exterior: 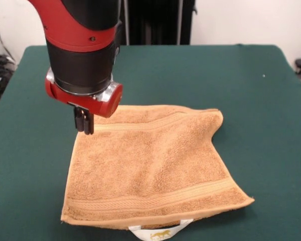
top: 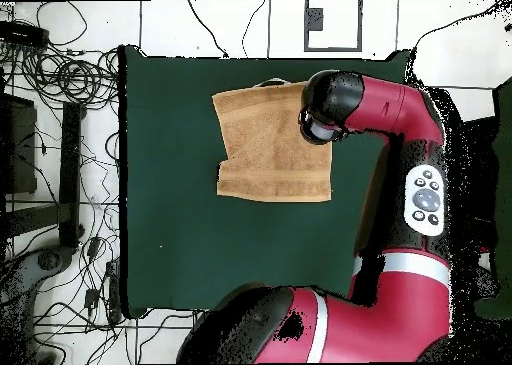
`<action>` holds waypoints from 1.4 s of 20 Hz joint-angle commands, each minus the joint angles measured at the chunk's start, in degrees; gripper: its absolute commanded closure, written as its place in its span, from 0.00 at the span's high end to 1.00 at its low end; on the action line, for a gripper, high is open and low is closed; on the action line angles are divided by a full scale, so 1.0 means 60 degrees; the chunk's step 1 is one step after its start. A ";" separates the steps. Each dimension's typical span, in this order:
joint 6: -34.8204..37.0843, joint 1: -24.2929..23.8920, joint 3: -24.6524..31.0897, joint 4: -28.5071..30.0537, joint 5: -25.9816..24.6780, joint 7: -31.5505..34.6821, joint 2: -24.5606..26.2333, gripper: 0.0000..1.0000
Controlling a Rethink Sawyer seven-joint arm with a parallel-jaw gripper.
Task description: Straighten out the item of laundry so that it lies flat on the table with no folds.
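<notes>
- Front view: the hand towel (exterior: 153, 165), orange-tan terry, lies on the green bench (exterior: 271, 100), toward the near edge and slightly left of centre.
- The towel appears doubled over: a second layer edge shows beneath the near hem, and the far right corner is bunched into a small fold.
- Woven border bands run across the towel near its near hem and near its far edge.
- A white label (exterior: 160, 233) with a gold mark protrudes from under the near hem, at the bottom edge of the view.
- The red and black arm (exterior: 83, 50) descends over the towel's left side.
- The pincer (exterior: 84, 122) stands above that side, its dark fingers drawn close together; no towel cloth sits between them.
- Overhead view: the towel (top: 265, 146) lies in the upper part of the bench (top: 200, 251), touching no edge.
- The arm's wrist (top: 330, 106) covers the towel's upper right corner; the pincer itself is hidden beneath it.
- Cables (top: 60, 101) lie on the floor left of the bench.
</notes>
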 commanded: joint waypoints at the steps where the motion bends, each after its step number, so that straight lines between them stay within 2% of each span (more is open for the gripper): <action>1: 0.0133 0.0268 0.1171 0.1691 -0.0061 -0.1186 0.0500 0.00; 10: 0.0182 0.0377 0.0957 0.1611 -0.0309 -0.1030 0.0774 0.00; 28: -0.1464 0.0206 0.1029 0.2275 -0.0670 -0.0572 0.1298 0.00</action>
